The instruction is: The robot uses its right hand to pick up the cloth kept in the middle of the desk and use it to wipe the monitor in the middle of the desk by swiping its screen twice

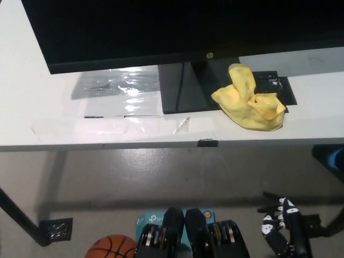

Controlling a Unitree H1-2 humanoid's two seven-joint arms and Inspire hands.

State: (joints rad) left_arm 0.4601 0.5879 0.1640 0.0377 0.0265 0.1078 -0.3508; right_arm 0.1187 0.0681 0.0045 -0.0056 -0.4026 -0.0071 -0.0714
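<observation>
The yellow cloth (248,101) lies crumpled at the right of centre in the frame, on the white desk (48,115), touching the right edge of the monitor's dark base (185,88) and partly covering a black plate (278,86) set in the desktop behind it. It looks like a soft, light rag: limp, folded over itself, with one lobe standing up at its upper left and a flatter, spread skirt toward the lower right. It should give under any touch and bunch up rather than slide, so the likeliest hold is a closing grasp over the raised folds near its middle, gathering enough fabric that a pad of it hangs free for wiping. Nothing about it seems fragile or slippery. The monitor (177,29) fills the top of the frame, its screen dark and its lower bezel overhanging the base just left of the cloth. The desktop is smooth and pale, with a glossy transparent sheet (115,86) to the left of the base and strips of clear tape near the front edge. The right hand (282,228) sits low at the bottom right of the frame, well below the desk edge and well apart from the cloth, its fingers partly curled and holding nothing. The left hand is not in view. Below the desk are a grey floor, a basketball (112,247) at the bottom left and a desk foot (54,230).
</observation>
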